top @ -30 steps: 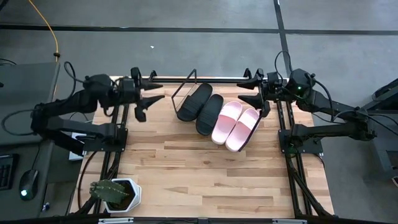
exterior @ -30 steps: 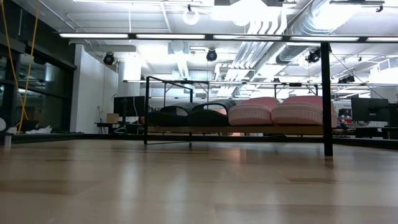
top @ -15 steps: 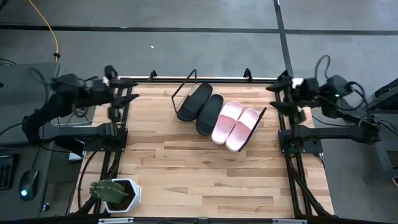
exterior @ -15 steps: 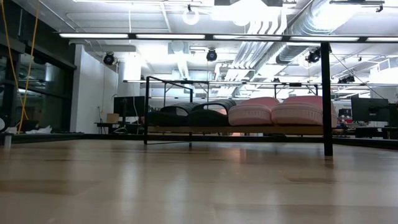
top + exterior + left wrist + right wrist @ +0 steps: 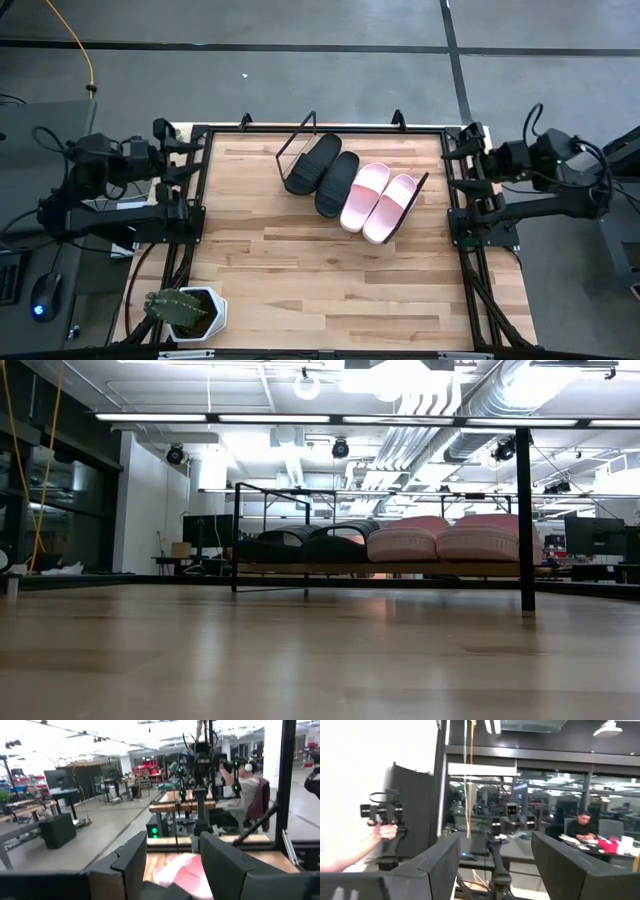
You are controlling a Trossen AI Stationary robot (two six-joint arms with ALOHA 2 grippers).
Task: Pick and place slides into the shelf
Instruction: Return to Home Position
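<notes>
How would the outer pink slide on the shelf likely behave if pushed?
The outer pink slide looks thick and foam-like, so probably light and slightly squashy. Lying flat on the shelf, it would likely skid rather than roll.

Grey concrete floor point(image 5: 300, 90), bright ceiling lights point(image 5: 150, 417), exposed ducts point(image 5: 500, 390), distant desks point(image 5: 65, 794)

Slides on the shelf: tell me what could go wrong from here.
The pink slides lie crowded against the shelf's right wire frame, so a knock might tip the outer one off. The left gripper and right gripper, both open, are held well above the table's black side rails, clear of snagging there.
</notes>
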